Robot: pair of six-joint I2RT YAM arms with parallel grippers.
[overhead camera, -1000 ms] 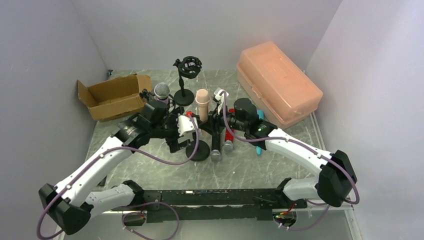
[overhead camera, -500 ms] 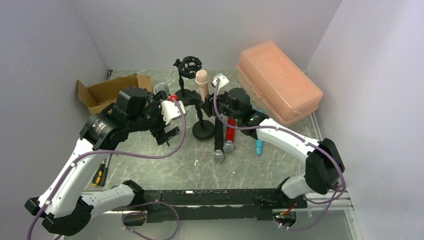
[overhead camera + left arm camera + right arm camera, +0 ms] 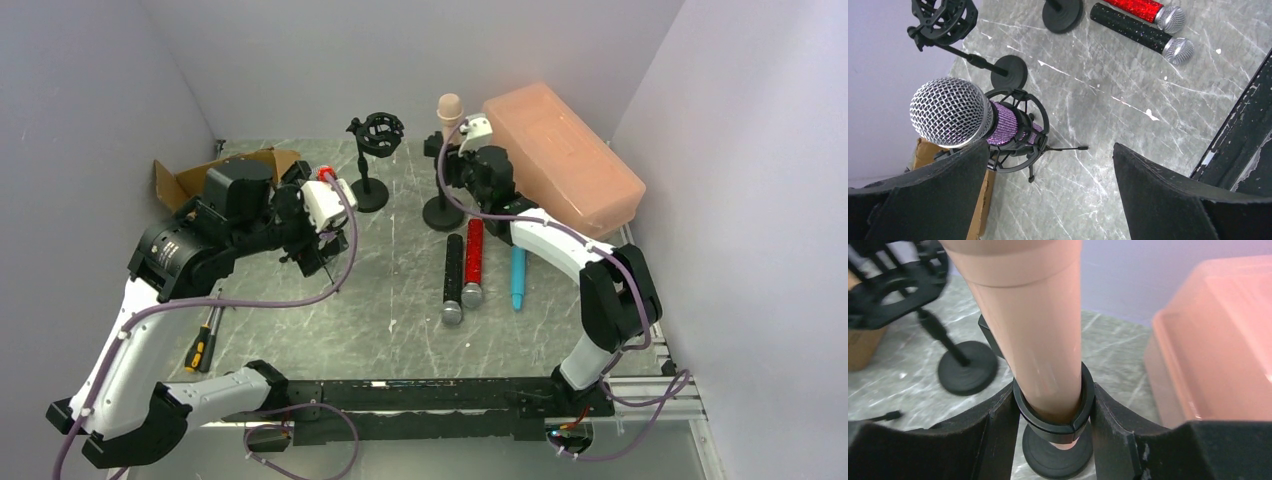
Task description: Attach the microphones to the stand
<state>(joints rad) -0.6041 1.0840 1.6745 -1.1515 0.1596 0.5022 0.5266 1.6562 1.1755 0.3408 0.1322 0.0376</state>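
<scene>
My right gripper [image 3: 1053,426] is shut on the black clip ring [image 3: 1054,415] of a stand that holds the peach-beige microphone [image 3: 1033,330] upright. In the top view that stand [image 3: 443,212] is at the back, next to my right gripper [image 3: 452,165]. My left gripper [image 3: 1048,192] is open and empty, above the glittery purple microphone [image 3: 1000,122], which sits in a shock-mount stand [image 3: 1020,135]. An empty shock-mount stand [image 3: 375,135] is at the back centre. The black [image 3: 453,275], glittery red [image 3: 473,260] and light blue [image 3: 517,277] microphones lie side by side on the table.
A cardboard box [image 3: 180,182] stands at the back left, partly behind my left arm. A large orange plastic box [image 3: 560,155] fills the back right, close to the peach microphone. A screwdriver [image 3: 203,340] lies near the left edge.
My right gripper has carried the stand with the peach microphone from the table's middle to the back right. My left arm has pulled back to the left and up.
</scene>
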